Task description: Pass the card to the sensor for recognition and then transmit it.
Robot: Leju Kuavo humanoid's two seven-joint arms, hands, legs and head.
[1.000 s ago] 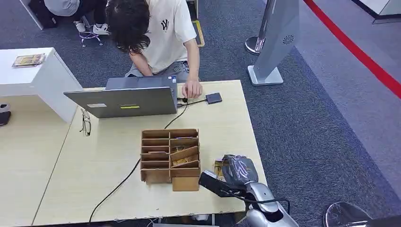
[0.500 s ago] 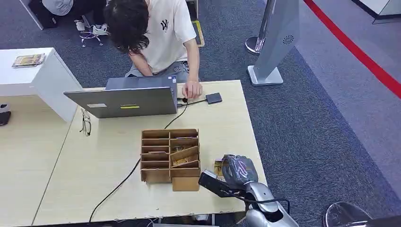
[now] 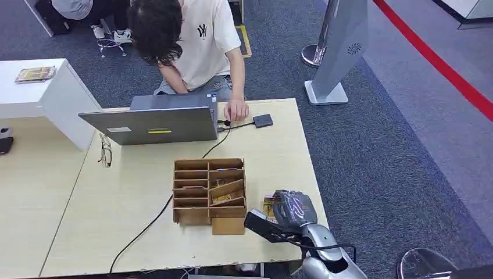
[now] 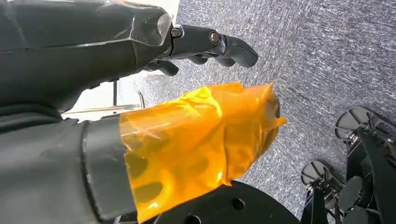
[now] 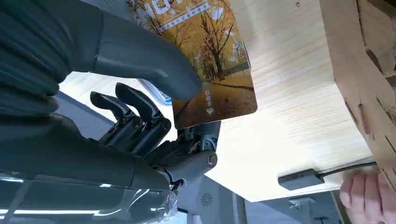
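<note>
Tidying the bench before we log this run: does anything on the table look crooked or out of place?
Yes. In the cardboard organizer, two dividers on its right side sit tilted instead of level, unlike the straight slots on its left. A pair of glasses lies loose beside the laptop. The right hand holds the card normally.

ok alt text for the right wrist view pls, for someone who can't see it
The robot's right hand pinches a card printed with golden autumn trees between thumb and fingers, above a pale wooden table. A brown cardboard organizer stands beside it; further off lie a small black sensor on a cable and a person's hand.
</note>
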